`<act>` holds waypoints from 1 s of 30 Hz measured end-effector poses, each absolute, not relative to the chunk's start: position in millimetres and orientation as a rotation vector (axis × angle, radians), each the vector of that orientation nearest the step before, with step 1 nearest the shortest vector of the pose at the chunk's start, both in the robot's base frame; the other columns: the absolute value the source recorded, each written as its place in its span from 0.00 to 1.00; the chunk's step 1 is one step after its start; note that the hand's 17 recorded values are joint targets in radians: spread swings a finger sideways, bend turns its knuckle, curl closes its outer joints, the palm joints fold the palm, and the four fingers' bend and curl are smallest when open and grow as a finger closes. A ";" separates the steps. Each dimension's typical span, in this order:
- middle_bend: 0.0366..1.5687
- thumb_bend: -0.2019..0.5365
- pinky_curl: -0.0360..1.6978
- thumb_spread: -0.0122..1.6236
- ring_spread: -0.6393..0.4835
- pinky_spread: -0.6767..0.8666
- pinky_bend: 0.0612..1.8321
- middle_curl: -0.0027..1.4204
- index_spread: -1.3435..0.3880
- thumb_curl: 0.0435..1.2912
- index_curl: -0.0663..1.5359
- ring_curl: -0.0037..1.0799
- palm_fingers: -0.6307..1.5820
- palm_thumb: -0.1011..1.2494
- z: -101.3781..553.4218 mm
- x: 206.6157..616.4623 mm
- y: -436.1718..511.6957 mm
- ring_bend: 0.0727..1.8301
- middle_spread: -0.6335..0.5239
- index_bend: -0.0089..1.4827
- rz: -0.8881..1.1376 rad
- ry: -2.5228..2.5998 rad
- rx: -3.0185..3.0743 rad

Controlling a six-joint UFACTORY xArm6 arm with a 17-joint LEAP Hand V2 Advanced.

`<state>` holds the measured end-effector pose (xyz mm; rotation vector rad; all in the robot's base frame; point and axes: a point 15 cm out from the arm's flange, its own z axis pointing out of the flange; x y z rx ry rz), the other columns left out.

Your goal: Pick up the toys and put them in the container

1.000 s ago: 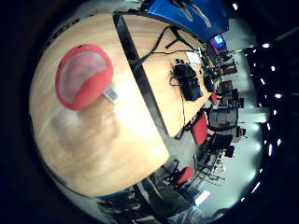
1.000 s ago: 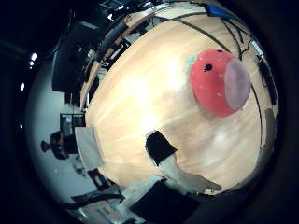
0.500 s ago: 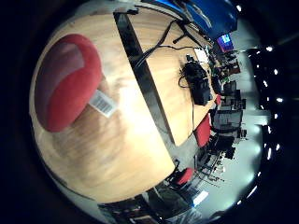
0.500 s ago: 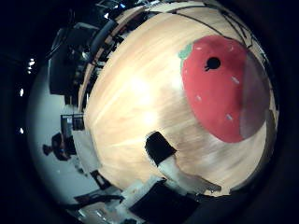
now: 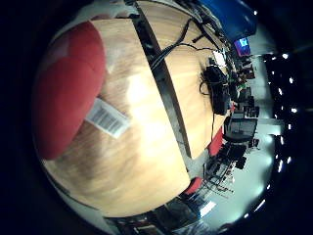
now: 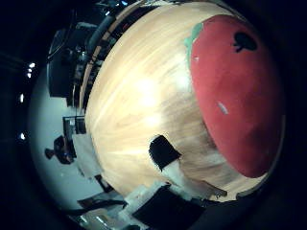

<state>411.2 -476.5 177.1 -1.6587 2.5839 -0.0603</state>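
A red strawberry plush toy [image 6: 235, 96] lies on the light wooden table [image 6: 134, 96]. It has a green leaf top, a black spot and small pale specks. It fills much of the right thumb side palm view, so it is close under the palm. In the right little finger side palm view the toy [image 5: 64, 93] shows with its white tag [image 5: 106, 117] lying on the wood. A black and white part of my hand [image 6: 168, 163] shows over the table beside the toy.
A dark gap [image 5: 171, 88] separates this table from a second wooden table holding a black device [image 5: 217, 83]. Red chairs [image 5: 213, 145] stand past it. Dark equipment [image 6: 72, 67] stands past the table's edge.
The toy has grown much larger in both views: the palm has come down closer to it. The toy has not moved on the table.
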 end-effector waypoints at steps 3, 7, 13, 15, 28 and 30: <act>0.09 0.24 0.19 0.63 0.54 0.58 0.38 0.24 0.54 0.20 0.19 0.26 0.41 0.28 169.3 410.1 -476.1 0.29 0.51 0.08 -0.043 2.586 -1.659; 0.10 0.24 0.22 0.63 0.44 0.45 0.50 0.24 0.54 0.20 0.16 0.30 0.45 0.28 160.5 408.9 -474.5 0.39 0.49 0.06 -0.018 2.588 -1.658; 0.15 0.26 0.28 0.64 0.30 0.23 0.71 0.26 0.54 0.20 0.12 0.38 0.52 0.32 155.4 409.0 -471.8 0.54 0.40 0.03 0.001 2.588 -1.660; 0.19 0.27 0.29 0.65 0.27 0.20 0.74 0.28 0.54 0.20 0.10 0.40 0.54 0.34 155.2 409.3 -471.4 0.58 0.37 0.03 0.002 2.587 -1.659; 0.43 0.47 0.32 0.73 0.25 0.18 0.79 0.41 0.51 0.27 0.11 0.48 0.72 0.73 150.3 407.5 -465.5 0.67 0.17 0.14 0.042 2.587 -1.661; 0.44 0.49 0.31 0.72 0.26 0.18 0.77 0.42 0.50 0.28 0.13 0.48 0.75 0.76 150.5 405.5 -465.7 0.66 0.17 0.16 0.049 2.586 -1.662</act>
